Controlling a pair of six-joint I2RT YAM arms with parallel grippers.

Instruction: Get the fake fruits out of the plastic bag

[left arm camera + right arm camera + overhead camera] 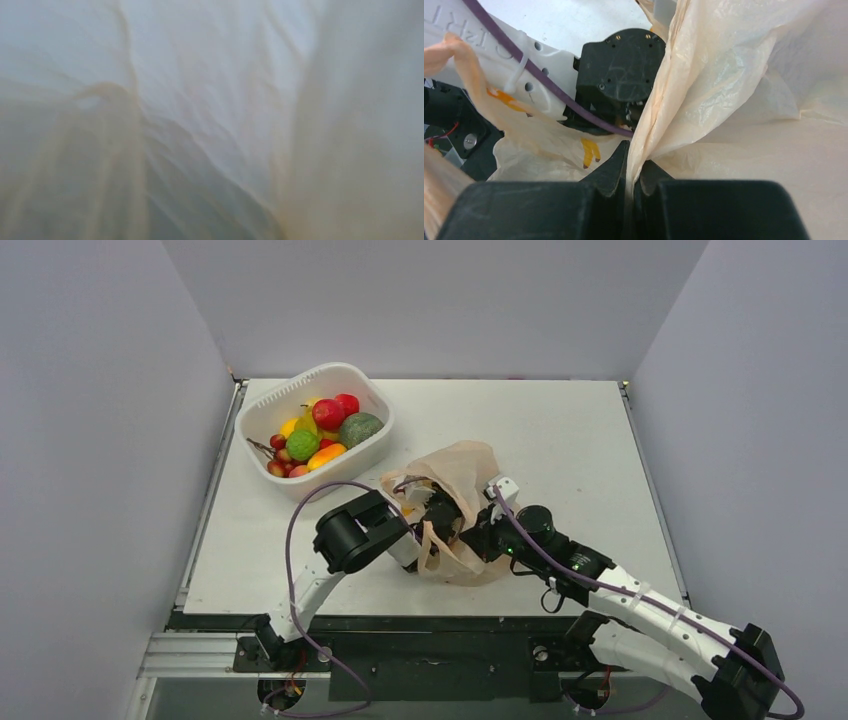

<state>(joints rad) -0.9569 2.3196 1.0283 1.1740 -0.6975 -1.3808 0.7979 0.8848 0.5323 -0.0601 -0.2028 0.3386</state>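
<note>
The pale peach plastic bag [462, 472] lies crumpled at the table's middle, between both arms. My right gripper [633, 167] is shut on a fold of the bag's rim [724, 75], holding the mouth up. My left gripper [437, 512] reaches into the bag's mouth; its fingers are hidden. The left wrist view shows only blurred bag film [200, 100] right against the lens. The right wrist view shows the left gripper's black body [624, 85] at the bag's opening. No fake fruit shows inside the bag. Glossy red, yellow, orange and green fake fruits [318, 432] lie in the white basket.
The white slotted basket [262, 412] stands at the table's back left, with a larger dull dark-green fruit [360, 428] among the small ones. A purple cable [300, 510] loops over the left arm. Grey walls close in the table on three sides.
</note>
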